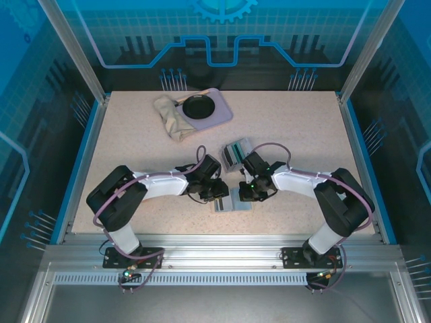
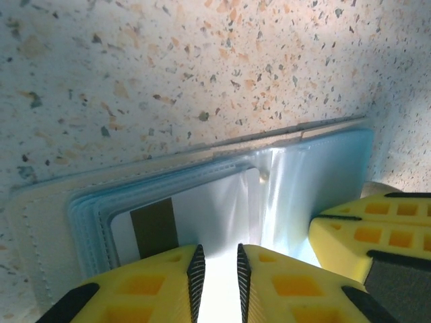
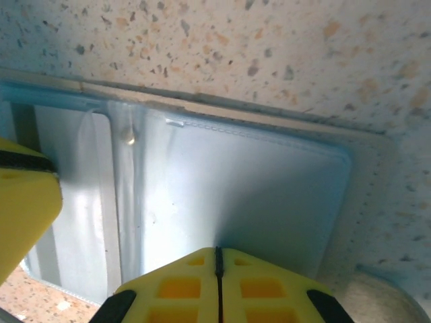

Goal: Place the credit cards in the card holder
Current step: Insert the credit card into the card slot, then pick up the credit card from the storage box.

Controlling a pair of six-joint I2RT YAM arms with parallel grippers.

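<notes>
**Setting.** Speckled beige table (image 1: 283,134) inside a blue-lit enclosure, with both arms reaching to its centre.

**Card holder (image 1: 232,202), count one.** It lies open and flat at centre-near, with its long axis running 9 to 3 o'clock in the top view. Its clear bluish sleeves face up. The left wrist view shows one white card (image 2: 195,219) with a dark stripe seated in the left-hand sleeve. The right-hand panel looks empty.

**Left gripper (image 2: 217,259), count one.** It sits at the holder's 9 o'clock end, over the middle of the sleeve holding the card. The jaws stand narrowly apart. Whether they pinch a sleeve or card edge cannot be told.

**Right gripper (image 3: 217,254), count one.** It sits at the holder's 3 o'clock end, over the middle of the right panel. The pads are pressed together with nothing visible between them. It is probably pinning the panel down.

**Credit cards (image 1: 234,155), number not countable.** They stand edge-on in one small grey box (image 1: 244,144) at 12 o'clock from the holder, close behind both grippers.

**Governing relation.** The remaining cards lie at 12 o'clock of both grippers, and the right wrist sits just beside the box. The right arm therefore looks the nearer one for the next fetch, while the left stays at the sleeve.

**Other items, at 11 o'clock, far side.**
- One lavender tray (image 1: 221,118)
- One black dish (image 1: 199,106) on the tray
- One beige cloth (image 1: 172,118) touching the tray's 9 o'clock side
</notes>
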